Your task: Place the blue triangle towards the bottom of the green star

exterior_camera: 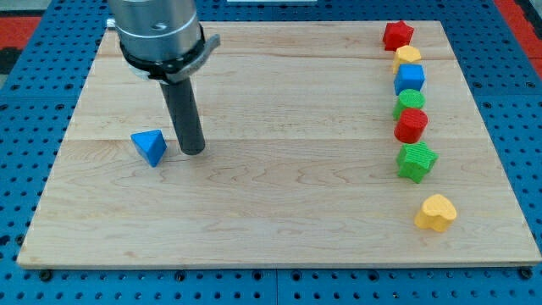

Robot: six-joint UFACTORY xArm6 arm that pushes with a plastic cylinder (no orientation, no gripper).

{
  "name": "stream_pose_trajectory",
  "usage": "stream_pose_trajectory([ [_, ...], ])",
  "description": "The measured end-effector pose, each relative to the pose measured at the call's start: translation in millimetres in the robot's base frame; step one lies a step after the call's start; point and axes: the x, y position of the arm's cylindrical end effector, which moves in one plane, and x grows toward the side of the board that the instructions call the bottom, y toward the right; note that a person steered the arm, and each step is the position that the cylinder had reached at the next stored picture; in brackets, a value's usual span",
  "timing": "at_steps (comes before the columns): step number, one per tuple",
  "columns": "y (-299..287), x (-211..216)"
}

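Observation:
The blue triangle lies on the wooden board at the view's left. My tip rests on the board just to the right of the blue triangle, a small gap apart. The green star sits far off at the view's right, in a column of blocks. The rod rises from the tip up to the arm's grey body at the view's top left.
The right-hand column holds, from top to bottom, a red block, a yellow block, a blue block, a green block, a red block, the green star, then a yellow heart.

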Motion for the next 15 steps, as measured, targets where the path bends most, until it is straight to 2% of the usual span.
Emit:
stream_pose_trajectory([
  [1,-22,5],
  [2,-10,-12],
  [3,-33,-44],
  [4,-99,-38],
  [5,-76,14],
  [6,-14,20],
  [8,71,23],
  [9,17,11],
  [10,-4,-18],
  [11,61,-17],
  [12,98,18],
  [13,109,28],
  [15,117,16],
])
